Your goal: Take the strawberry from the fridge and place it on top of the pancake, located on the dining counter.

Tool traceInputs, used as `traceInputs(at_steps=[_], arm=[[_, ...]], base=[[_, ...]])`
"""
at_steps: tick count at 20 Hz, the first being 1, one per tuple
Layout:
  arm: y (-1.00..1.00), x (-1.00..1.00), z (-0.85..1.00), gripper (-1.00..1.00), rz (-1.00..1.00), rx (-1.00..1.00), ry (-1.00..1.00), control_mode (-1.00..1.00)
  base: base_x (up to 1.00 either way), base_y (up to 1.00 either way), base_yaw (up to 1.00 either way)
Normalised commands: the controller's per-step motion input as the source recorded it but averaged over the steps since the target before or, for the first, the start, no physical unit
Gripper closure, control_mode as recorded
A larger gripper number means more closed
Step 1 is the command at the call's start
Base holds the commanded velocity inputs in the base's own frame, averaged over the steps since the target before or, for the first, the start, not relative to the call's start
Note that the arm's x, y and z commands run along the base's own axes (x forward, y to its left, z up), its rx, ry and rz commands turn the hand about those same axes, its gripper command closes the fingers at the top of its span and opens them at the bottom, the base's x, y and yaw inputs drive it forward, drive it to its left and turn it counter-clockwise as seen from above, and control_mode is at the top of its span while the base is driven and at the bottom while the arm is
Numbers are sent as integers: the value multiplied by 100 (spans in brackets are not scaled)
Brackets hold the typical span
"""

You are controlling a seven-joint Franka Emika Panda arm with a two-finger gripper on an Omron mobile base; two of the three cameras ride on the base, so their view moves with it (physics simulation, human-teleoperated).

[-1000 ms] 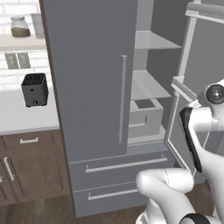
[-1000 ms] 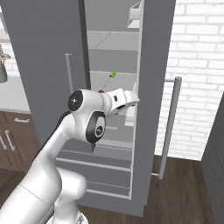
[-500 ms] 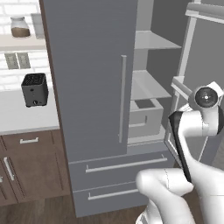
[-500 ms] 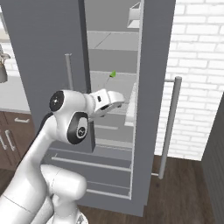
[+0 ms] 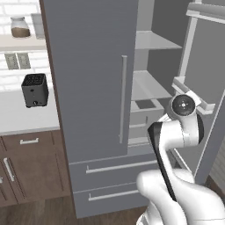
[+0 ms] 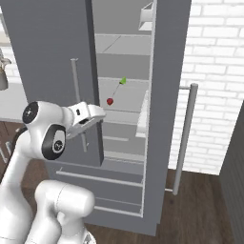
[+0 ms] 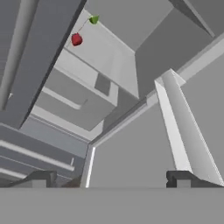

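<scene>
Strawberry [image 6: 109, 101] sits on fridge [image 6: 162, 119] shelf, beyond open gripper [image 6: 91, 117].

The fridge [image 6: 47, 57] is tall and grey, with a long thin handle. Its right door stands open and its left door is shut. The strawberry [image 6: 110, 101] is tiny, round and red. It sits on a light grey shelf inside.
</scene>
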Motion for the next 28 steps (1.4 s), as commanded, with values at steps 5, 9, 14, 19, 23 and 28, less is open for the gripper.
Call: traceInputs(at_steps=[5, 9, 14, 19, 23, 28], arm=[[79, 0, -28, -100, 0, 24, 0, -100], [72, 27, 0, -100, 0, 27, 0, -100], [36, 36, 8, -100, 0, 24, 1, -100], [27, 39, 8, -100, 0, 17, 0, -100], [6, 18, 15, -100, -7, 4, 0, -100], [1, 15, 13, -100, -11, 0, -1, -100]], base=[[0, 0, 0], [0, 0, 0], [0, 0, 0], [0, 0, 0], [0, 0, 0], [0, 0, 0]])
